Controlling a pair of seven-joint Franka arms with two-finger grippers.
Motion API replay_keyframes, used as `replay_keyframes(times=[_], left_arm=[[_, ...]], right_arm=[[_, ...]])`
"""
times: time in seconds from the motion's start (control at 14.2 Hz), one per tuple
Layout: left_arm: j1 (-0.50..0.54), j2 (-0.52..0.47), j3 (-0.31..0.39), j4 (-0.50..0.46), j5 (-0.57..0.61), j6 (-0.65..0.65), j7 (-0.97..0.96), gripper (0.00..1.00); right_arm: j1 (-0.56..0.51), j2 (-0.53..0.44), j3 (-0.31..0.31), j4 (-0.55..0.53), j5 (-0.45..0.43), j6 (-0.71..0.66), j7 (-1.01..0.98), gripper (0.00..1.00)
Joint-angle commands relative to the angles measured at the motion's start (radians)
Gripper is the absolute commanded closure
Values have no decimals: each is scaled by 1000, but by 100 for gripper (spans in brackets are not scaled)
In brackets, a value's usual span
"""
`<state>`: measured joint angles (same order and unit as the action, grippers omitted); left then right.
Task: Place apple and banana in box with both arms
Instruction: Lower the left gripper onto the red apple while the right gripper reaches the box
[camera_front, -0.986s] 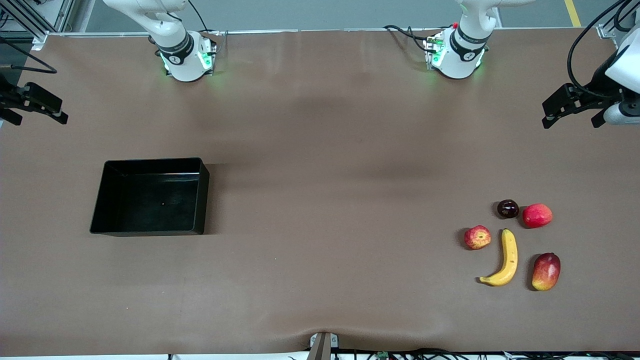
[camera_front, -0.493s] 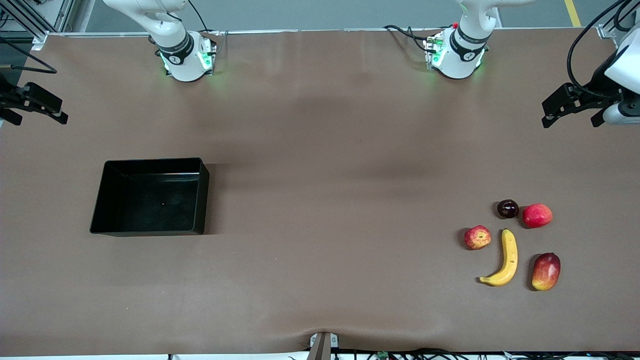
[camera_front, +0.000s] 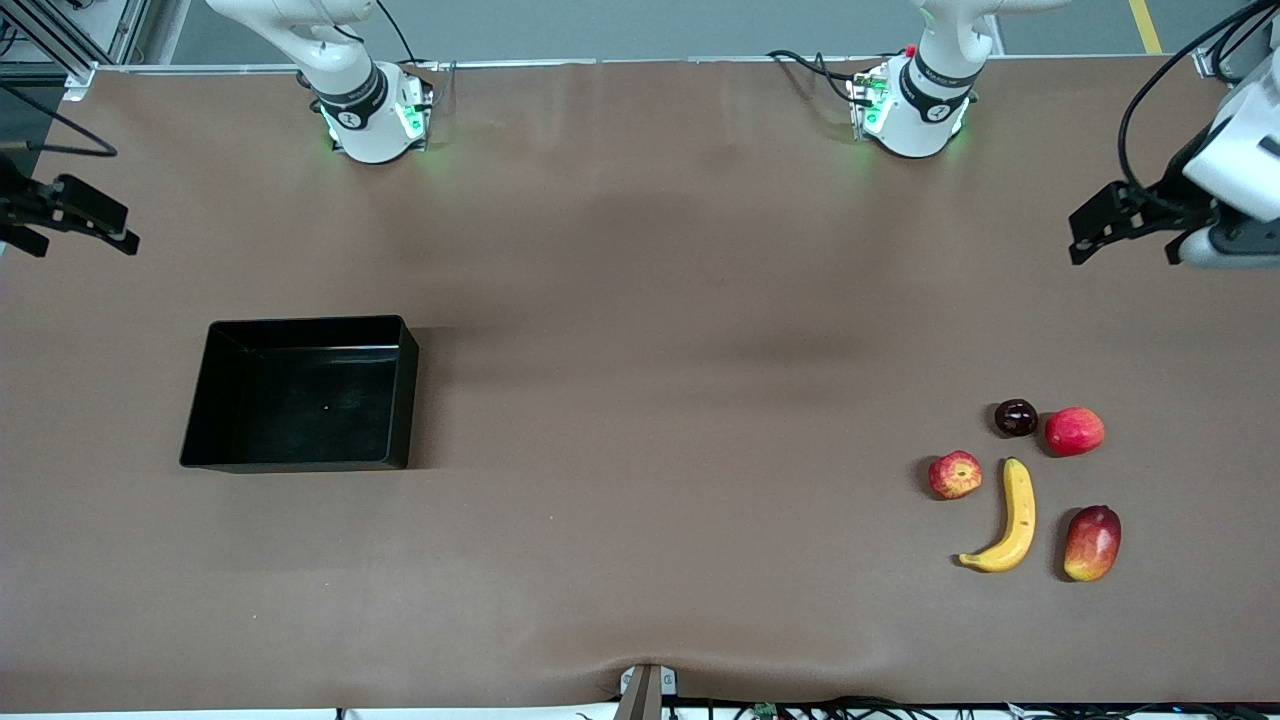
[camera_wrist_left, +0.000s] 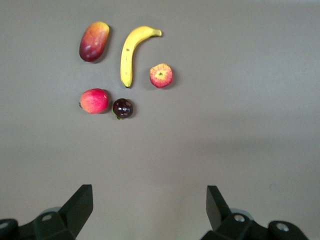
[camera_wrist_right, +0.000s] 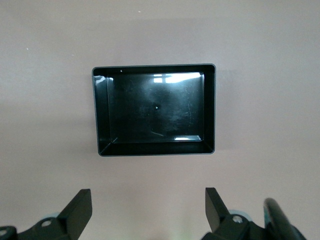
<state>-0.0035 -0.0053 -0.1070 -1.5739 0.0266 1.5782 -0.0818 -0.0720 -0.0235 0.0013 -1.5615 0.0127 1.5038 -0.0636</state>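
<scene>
Left gripper (camera_front: 1130, 228) and right gripper (camera_front: 75, 222) hung spread over opposite desk (camera_front: 640, 300) ends; apple (camera_front: 955, 474) lay beside banana (camera_front: 1008, 518), box (camera_front: 300, 393) apparently empty.

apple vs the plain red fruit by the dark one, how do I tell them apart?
The apple is streaked red and yellow with a dimpled top showing; the red fruit is smooth, even red-pink. The apple lies beside the banana; the red fruit lies beside the dark fruit. Both are small and round.

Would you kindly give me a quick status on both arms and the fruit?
Left gripper and right gripper open, empty, over table ends. Apple, banana untouched; box empty. Nothing in the way.
</scene>
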Motion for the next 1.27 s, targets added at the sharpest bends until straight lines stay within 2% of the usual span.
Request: replay_keyframes(times=[0.0, 0.21, 0.63, 0.85, 0.99, 1.2], left_arm=[[-15, 82, -2, 23, -5, 29, 10, 0], [-15, 181, -3, 11, -5, 133, 10, 0], [-7, 407, -2, -60, 39, 469, 1, 0], [-1, 517, 0, -58, 39, 603, -12, 0], [-3, 570, 4, -54, 39, 646, -13, 0], [-4, 622, 12, -52, 61, 681, -65, 0]], right_arm=[[-49, 72, 8, 41, 3, -2, -7, 0], [-116, 114, 8, 46, 4, 3, -8, 0], [-204, 350, 9, 40, 13, 145, -50, 0], [-215, 421, 9, 26, 15, 226, -142, 0], [-216, 456, 9, 2, 15, 272, -143, 0], [-219, 496, 9, -75, 15, 418, -201, 0]])
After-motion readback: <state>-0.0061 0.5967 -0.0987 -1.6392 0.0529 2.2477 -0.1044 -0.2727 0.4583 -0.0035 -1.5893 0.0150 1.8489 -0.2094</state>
